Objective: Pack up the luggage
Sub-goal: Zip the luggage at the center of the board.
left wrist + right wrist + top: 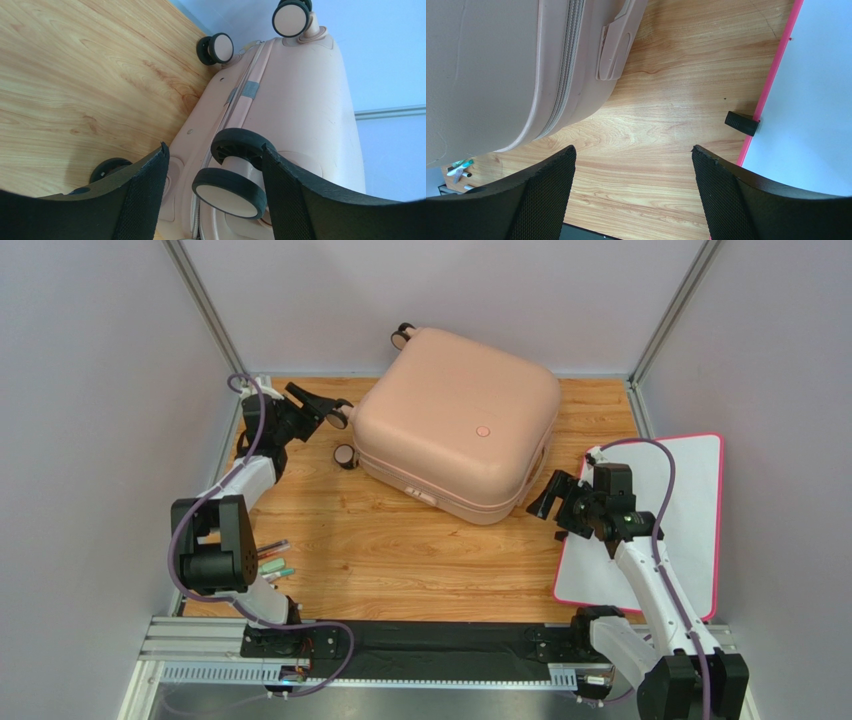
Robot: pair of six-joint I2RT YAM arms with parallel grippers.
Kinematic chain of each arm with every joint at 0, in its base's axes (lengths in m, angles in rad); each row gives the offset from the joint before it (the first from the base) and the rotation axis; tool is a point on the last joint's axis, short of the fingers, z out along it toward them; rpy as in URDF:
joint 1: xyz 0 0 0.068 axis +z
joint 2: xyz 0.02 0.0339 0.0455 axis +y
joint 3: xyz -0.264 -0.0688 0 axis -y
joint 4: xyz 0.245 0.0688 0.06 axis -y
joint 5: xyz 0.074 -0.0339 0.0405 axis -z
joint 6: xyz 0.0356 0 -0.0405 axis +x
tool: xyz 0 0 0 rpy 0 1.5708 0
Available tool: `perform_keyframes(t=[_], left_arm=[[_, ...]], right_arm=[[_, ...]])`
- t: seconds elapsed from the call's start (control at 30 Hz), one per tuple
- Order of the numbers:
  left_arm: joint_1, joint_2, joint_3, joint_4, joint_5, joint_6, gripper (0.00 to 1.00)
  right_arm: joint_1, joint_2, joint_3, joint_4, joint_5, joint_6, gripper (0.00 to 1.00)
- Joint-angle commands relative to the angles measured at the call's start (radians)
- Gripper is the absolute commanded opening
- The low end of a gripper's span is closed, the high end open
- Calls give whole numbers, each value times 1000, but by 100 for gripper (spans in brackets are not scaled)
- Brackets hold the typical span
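- The left tool (328,412) (214,150) is released, its jaws spread around one caster wheel (232,185) of the luggage. In the left wrist view one finger (295,200) lies against that wheel's tyre and the other stands apart from it.
- The right tool (546,510) (633,150) is also released. It grasps nothing, and only bare table (651,165) shows between its jaws.
- The luggage (450,410) (300,100) (486,65) lies shut and flat on one shell at 12 o'clock on the table (400,550), turned slightly askew. Its round emblem (483,430) faces up.
- The left tool is at the luggage's 9 o'clock corner and the right tool is near its 4 o'clock corner, not touching the shell.
- Another wheel (345,456) rests on the table at the luggage's 8 o'clock, and one more (403,337) sticks out at its 11 o'clock.
- The closed zip (568,60) runs along the side seam, with a moulded handle (613,50) beside it.
- A white board with a pink rim (680,520) (811,100) lies at 3 o'clock under the right arm, with a small black block (742,123) touching its rim.
- A few pens (272,562) (460,167) lie at 8 o'clock beside the left arm.
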Motion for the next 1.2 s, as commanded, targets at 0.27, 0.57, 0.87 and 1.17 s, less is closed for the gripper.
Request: perform_keyframes(t=[0.27, 0.57, 0.87, 1.17], left_arm=[[-61, 3, 19, 57, 21, -58, 54], [-70, -11, -70, 120, 39, -86, 6], [-76, -126, -265, 263, 41, -88, 0], [-117, -302, -416, 275, 26, -57, 0]], right_arm=[[3, -8, -15, 26, -2, -13, 86], [2, -31, -36, 29, 6, -4, 86], [2, 11, -7, 41, 46, 19, 87], [2, 36, 16, 53, 34, 42, 87]])
